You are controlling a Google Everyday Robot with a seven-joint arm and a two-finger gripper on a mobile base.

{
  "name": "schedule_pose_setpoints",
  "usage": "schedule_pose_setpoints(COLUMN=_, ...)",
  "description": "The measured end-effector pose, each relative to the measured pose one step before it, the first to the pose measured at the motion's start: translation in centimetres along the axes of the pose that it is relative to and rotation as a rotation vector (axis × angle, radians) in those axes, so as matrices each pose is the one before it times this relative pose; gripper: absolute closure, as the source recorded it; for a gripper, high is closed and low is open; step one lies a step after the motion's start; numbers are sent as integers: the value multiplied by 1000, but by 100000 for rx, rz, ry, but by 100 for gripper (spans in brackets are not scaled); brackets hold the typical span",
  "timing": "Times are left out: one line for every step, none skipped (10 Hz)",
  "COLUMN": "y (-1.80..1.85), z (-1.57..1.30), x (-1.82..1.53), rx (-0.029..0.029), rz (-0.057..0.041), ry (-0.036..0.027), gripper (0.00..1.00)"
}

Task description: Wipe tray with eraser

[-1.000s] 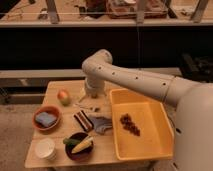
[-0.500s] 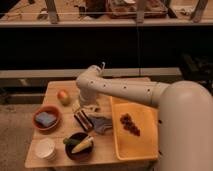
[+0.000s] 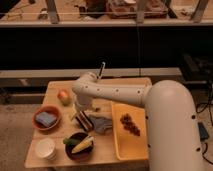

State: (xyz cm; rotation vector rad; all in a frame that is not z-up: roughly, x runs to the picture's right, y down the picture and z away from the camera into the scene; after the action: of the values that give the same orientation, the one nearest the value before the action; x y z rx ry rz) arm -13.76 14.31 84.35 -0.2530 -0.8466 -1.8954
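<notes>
The yellow tray lies on the right part of the wooden table, with dark grapes in its middle. The eraser, a dark striped block, lies on the table left of the tray, next to a grey cloth. My gripper hangs at the end of the white arm, right above the eraser's far end and mostly hidden by the wrist. It is left of the tray, not over it.
An apple sits at the back left. A red bowl with a blue sponge is on the left, a white cup at the front left, and a dark bowl with a corn cob is in front of the eraser.
The arm has swung left, away from the tray, and lowered. The gripper now sits over the eraser. The arm's body fills more of the right side.
</notes>
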Motion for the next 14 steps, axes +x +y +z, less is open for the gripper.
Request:
schedule_pose_setpoints(y=-321, z=551, x=-416, rx=613, rz=-599, ry=-1623, gripper=20)
schedule_pose_setpoints(y=-196, z=428, x=-356, rx=416, rz=-365, ry=-1077, gripper=20)
schedule_pose_setpoints(y=-204, z=505, x=-435, rx=240, rz=-485, ry=-1410, gripper=20)
schedule_pose_setpoints(y=-191, z=529, x=-320, rx=302, rz=-350, ry=-1158, gripper=20)
schedule_pose_setpoints(y=-110, z=449, x=-242, rx=317, rz=-114, ry=-853, gripper=20)
schedule_pose_setpoints(y=-39, z=388, x=-254, rx=95, rz=-150, ry=-730, gripper=22)
schedule_pose_setpoints(y=-52, z=231, x=-137, rx=-92, rz=-280, ry=-408, gripper=30)
schedule_pose_setpoints(y=-82, z=134, x=-54, rx=-154, rz=-433, ry=-8, gripper=40)
schedule_pose_setpoints(y=-90, z=91, x=-38, rx=-55, rz=-312, ry=189, gripper=50)
schedule_pose_setpoints(y=-17, z=4, x=-11, rx=47, rz=-28, ry=321, gripper=59)
schedule_pose_setpoints(y=-80, z=12, x=25, rx=96, rz=-192, ry=331, gripper=71)
schedule_pose_setpoints(y=-48, z=-23, x=31, rx=-8, rz=-118, ry=236, gripper=74)
schedule_pose_setpoints(y=-1, z=-86, x=59, rx=-36, rz=-30, ry=469, gripper=75)
schedule_pose_setpoints(y=24, z=-178, x=65, rx=32, rz=206, ry=620, gripper=76)
